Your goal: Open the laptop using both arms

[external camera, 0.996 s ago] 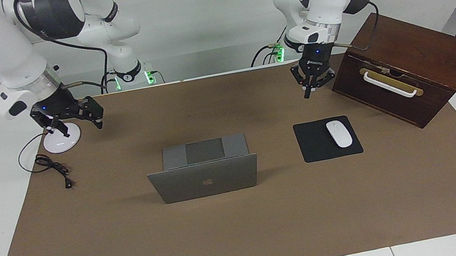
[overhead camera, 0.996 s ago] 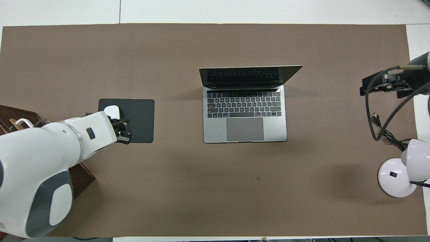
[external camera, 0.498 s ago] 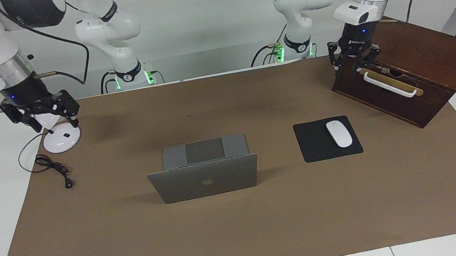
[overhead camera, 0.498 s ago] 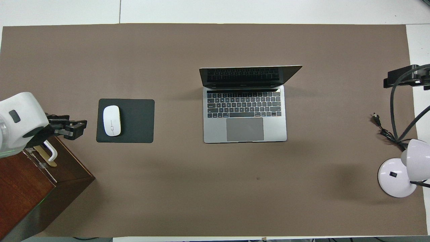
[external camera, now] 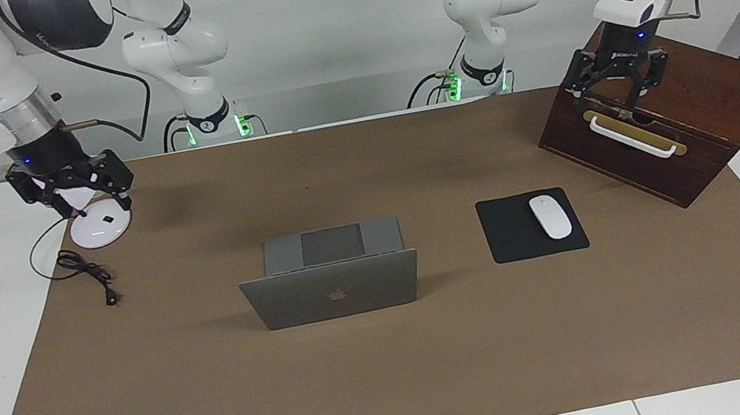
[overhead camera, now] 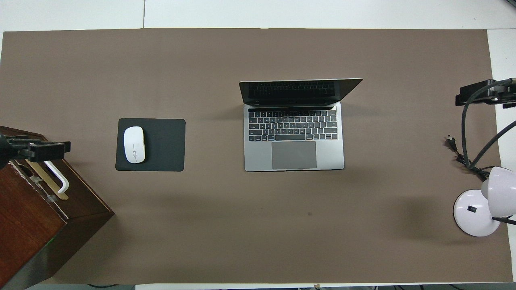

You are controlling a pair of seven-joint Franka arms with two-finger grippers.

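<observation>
Silver laptop (overhead camera: 294,137) open, keyboard toward robots, long axis across table.

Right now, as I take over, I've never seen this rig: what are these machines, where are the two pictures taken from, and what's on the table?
Two white robot arms stand at a table. One picture looks across at them, the other looks down from above their end. The laptop stands open mid-table. Toward the left arm's end lie a mouse pad with a white mouse and a wooden box. At the right arm's end stands a lamp. The left gripper hangs open over the box; the right gripper hangs over the lamp. Neither holds anything.
</observation>
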